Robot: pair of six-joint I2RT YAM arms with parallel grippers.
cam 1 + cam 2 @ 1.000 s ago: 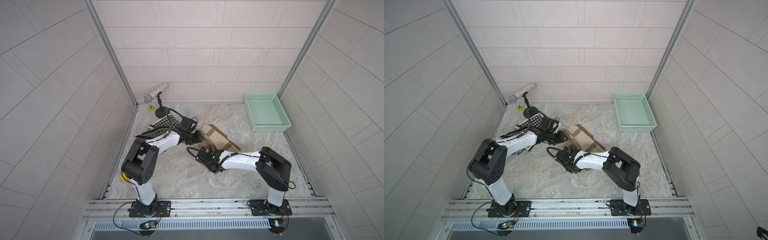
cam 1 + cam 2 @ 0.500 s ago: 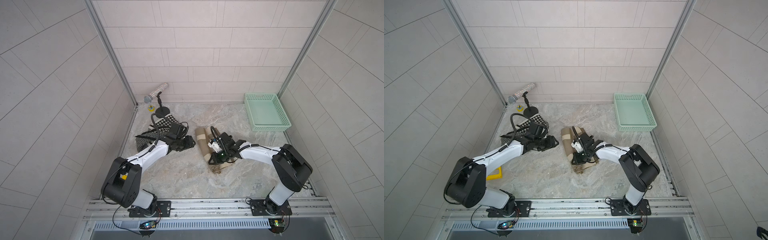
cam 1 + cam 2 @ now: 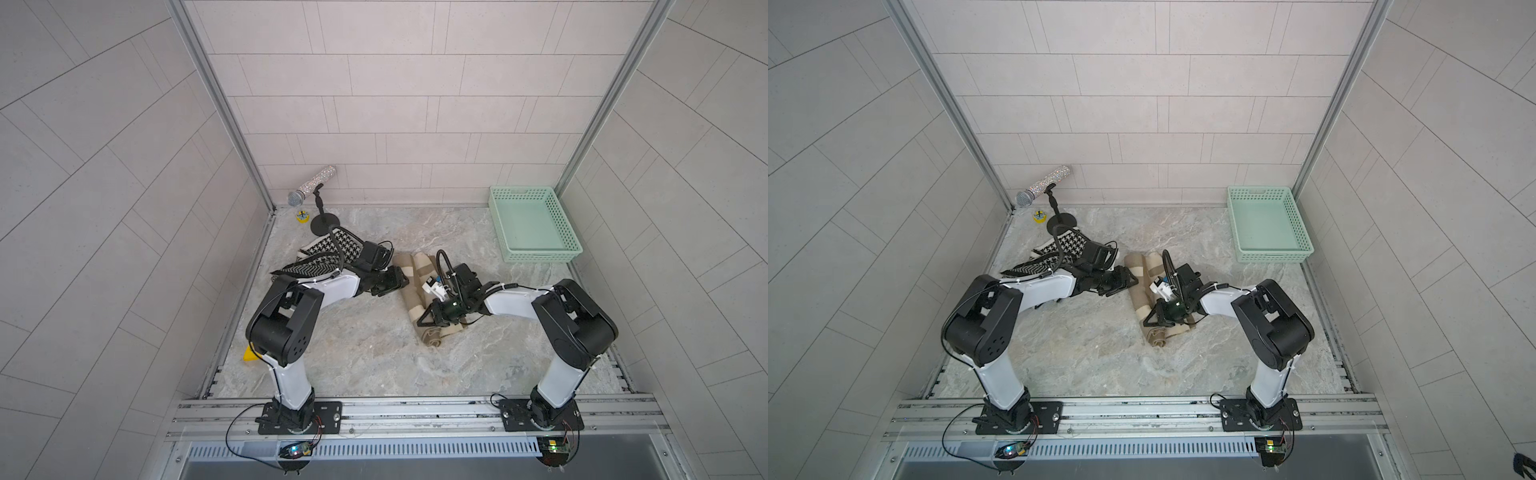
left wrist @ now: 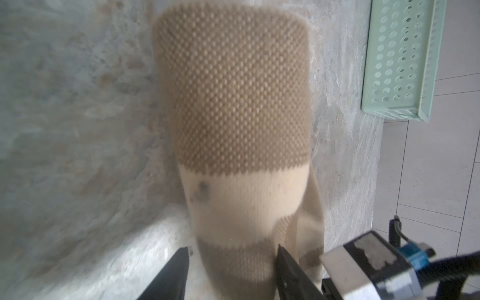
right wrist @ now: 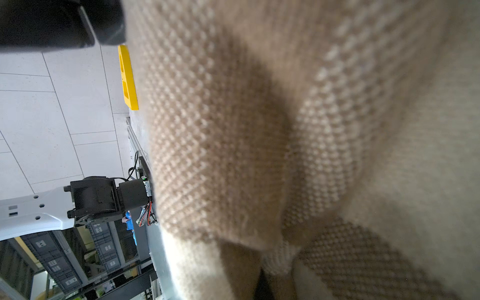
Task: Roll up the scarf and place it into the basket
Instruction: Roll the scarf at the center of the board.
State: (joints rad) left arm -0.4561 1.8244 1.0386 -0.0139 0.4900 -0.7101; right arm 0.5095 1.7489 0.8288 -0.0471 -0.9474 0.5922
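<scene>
The scarf (image 3: 415, 286), a tan and cream knit, lies rolled into a long bundle in the middle of the table, visible in both top views (image 3: 1142, 286). My left gripper (image 3: 401, 282) is at its far left side. In the left wrist view, this gripper (image 4: 233, 252) is open and straddles the roll, one finger (image 4: 285, 262) against the fabric. My right gripper (image 3: 422, 322) rests on the roll's near part, shut on a fold of scarf (image 5: 233, 130) that fills the right wrist view. The mint-green basket (image 3: 528, 224) is at the back right, apart from both arms.
A black-and-white houndstooth cloth (image 3: 328, 253) lies under the left arm. A glittery microphone on a black stand (image 3: 311, 191) and a small yellow disc (image 3: 302, 216) are in the back left corner. A yellow block (image 3: 250, 354) sits by the left wall.
The scarf has gone from a loose folded sheet to a roll. My left gripper has come back to the scarf's left side and opened wider. My right gripper has shifted to the roll's near part.
</scene>
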